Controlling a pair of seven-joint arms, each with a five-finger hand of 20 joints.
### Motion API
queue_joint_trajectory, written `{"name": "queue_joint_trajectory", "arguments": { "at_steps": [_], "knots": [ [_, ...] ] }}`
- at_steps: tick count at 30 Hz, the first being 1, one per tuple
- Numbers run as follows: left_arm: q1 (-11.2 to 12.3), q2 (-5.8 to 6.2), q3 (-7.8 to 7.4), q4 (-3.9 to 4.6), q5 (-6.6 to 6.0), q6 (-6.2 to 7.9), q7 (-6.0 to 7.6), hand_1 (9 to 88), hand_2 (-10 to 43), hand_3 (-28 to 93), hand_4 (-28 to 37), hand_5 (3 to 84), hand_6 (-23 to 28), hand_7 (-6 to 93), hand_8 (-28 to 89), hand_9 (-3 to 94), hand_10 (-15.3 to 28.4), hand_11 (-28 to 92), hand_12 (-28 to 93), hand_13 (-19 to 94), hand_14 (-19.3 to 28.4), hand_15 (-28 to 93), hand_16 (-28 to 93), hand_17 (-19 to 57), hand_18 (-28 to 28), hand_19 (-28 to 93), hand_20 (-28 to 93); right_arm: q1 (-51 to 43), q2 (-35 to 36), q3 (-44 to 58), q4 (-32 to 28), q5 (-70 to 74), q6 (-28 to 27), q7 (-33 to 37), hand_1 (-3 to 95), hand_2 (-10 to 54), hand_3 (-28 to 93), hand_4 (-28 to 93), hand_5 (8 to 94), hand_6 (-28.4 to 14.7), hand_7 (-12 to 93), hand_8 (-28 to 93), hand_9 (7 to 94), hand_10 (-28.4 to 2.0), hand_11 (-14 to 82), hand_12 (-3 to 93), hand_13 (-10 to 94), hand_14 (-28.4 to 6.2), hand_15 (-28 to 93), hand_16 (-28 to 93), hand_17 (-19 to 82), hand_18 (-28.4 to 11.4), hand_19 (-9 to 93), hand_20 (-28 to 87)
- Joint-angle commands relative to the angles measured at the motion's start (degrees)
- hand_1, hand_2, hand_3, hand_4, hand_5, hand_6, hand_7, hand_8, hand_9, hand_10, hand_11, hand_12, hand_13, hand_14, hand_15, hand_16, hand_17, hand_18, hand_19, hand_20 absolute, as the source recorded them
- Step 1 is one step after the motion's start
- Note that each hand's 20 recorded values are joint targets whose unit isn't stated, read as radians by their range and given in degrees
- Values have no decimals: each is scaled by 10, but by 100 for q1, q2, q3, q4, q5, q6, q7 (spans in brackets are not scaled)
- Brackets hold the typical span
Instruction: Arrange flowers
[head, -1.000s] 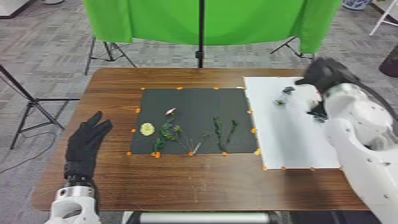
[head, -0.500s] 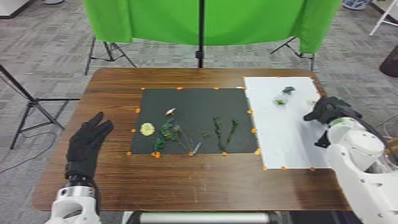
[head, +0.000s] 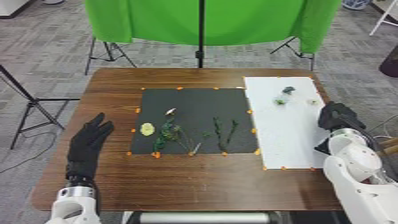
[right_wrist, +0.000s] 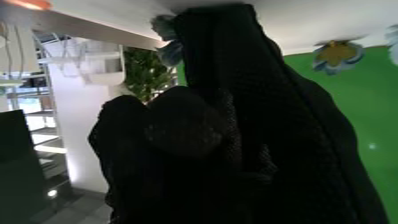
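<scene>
Stems (head: 169, 134), slender, green and leafy, lie on the flat dark mat (head: 191, 105) with an oval pale-yellow bloom (head: 147, 129). Right of the mat, small flower heads (head: 281, 101) rest on a smooth white sheet (head: 293, 135). Brown wooden table (head: 204, 185) surrounds the mat; beyond hang green cloth (head: 160, 22) and grey carpet (head: 53, 65). Left hand (head: 84, 145), black fabric, left of the mat: open, empty. Right hand (head: 338, 119), at the sheet's far side from the mat: grip cannot be told.

Stems (head: 218, 131) on mat (head: 200, 102); right of it, flowers (head: 280, 101) on sheet (head: 289, 135).
</scene>
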Motion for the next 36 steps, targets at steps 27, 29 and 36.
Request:
{"name": "queue_joint_trajectory", "arguments": {
  "at_steps": [27,29,36],
  "knots": [
    [60,-59,32,-2,13,-25,-41,193,-9,684,-277,423,51,50,-62,462,126,105,105,363,138,108,-12,89,99,23,180,1918,-163,-2592,-1554,4083,-391,-989,692,-95,549,-106,740,-25,349,115,866,-113,112,445,859,-21,661,347,658,-81,932,589],
    [25,-62,51,9,15,-19,-47,194,-9,683,-278,423,51,50,-62,462,126,105,105,363,137,107,-13,89,99,23,180,2113,-353,-2895,-1492,4313,-553,-961,692,-95,549,-107,739,-25,349,115,865,-114,112,447,859,-21,661,348,658,-81,932,589],
    [8,-56,87,27,11,-56,-60,193,-8,682,-278,423,52,48,-62,462,127,105,105,363,138,107,-13,89,99,23,180,2408,-939,-3614,-1352,4315,-933,-854,691,-95,551,-106,738,-25,350,115,865,-114,112,447,859,-21,660,349,658,-80,932,590]
  ]
}}
